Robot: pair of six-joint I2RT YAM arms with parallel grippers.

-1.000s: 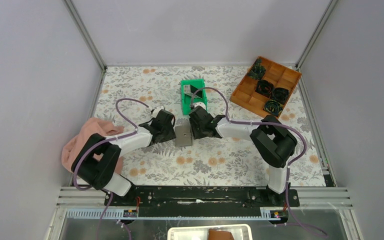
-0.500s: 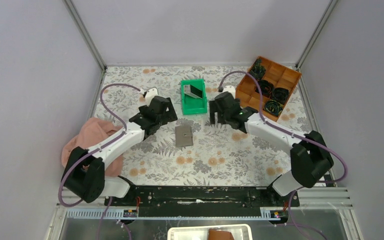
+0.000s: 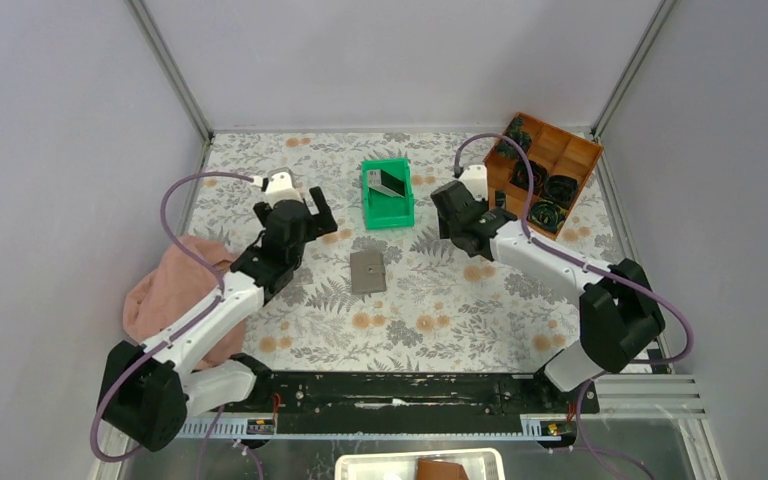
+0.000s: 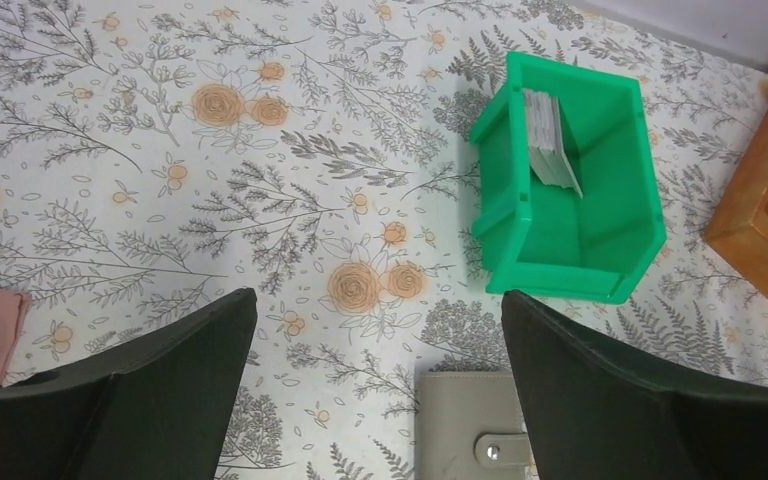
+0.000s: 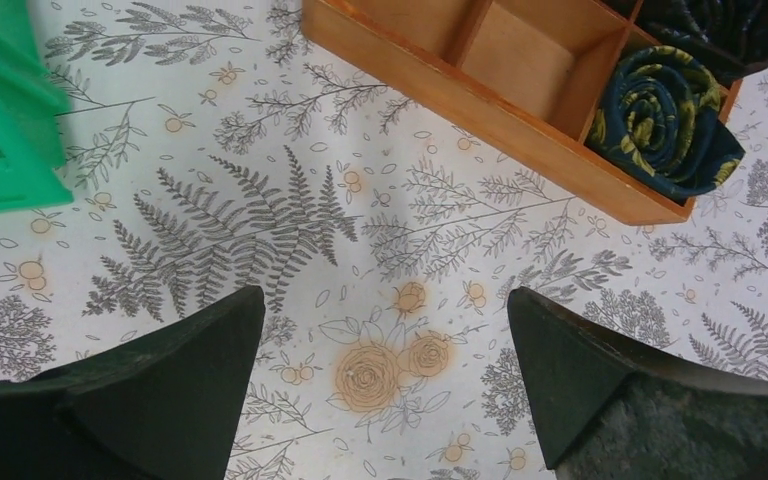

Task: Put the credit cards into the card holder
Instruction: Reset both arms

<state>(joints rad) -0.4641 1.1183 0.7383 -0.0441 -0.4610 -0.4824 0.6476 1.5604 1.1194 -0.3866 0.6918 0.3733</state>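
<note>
Credit cards (image 4: 550, 140) lean in the green bin (image 4: 570, 283) between left gripper (image 4: 377, 300) and right gripper (image 5: 385, 292), both gaping empty, right slightly nearer.

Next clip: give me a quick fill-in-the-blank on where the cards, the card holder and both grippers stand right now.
1. The credit cards stand inside the ____ bin.
2. The card holder lies on the table, held by ____ gripper.
3. The left gripper and the right gripper both have their jaws ____.
4. The pink cloth lies beside the ____ arm.

Missing words: green; neither; open; left.
</note>
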